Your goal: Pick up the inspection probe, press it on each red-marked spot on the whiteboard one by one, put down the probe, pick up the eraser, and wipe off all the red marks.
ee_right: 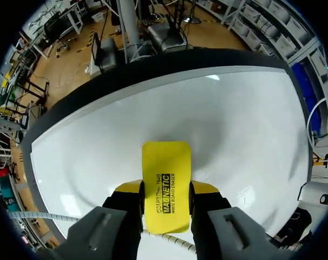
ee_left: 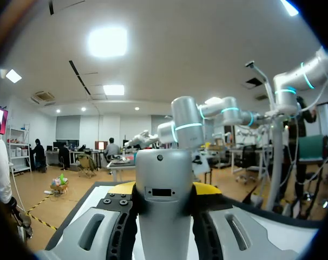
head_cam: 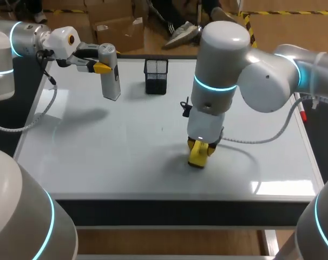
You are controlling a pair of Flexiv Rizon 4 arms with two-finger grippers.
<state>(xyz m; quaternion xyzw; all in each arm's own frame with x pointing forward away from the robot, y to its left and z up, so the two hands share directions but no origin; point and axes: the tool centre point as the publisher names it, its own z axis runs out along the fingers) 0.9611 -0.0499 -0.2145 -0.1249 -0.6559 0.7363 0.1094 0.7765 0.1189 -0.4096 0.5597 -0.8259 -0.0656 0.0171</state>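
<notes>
My left gripper (head_cam: 103, 67) is shut on the grey inspection probe (head_cam: 110, 76), which it holds upright over the whiteboard's (head_cam: 126, 157) back left part. In the left wrist view the probe (ee_left: 164, 195) fills the gap between the yellow-tipped fingers (ee_left: 124, 188). My right gripper (head_cam: 199, 147) points straight down near the board's middle front, shut on the yellow eraser (head_cam: 197, 157), whose lower end rests on the board. Seen from the right wrist, the eraser (ee_right: 165, 181) sticks out ahead of the fingers (ee_right: 126, 189) onto the whiteboard (ee_right: 240, 124). No red marks show on the board.
A black mesh pen holder (head_cam: 156, 76) stands at the back middle of the board, to the right of the probe. A red-capped marker (head_cam: 301, 112) lies along the board's right edge. A small black item (head_cam: 184, 106) sits just behind the right wrist.
</notes>
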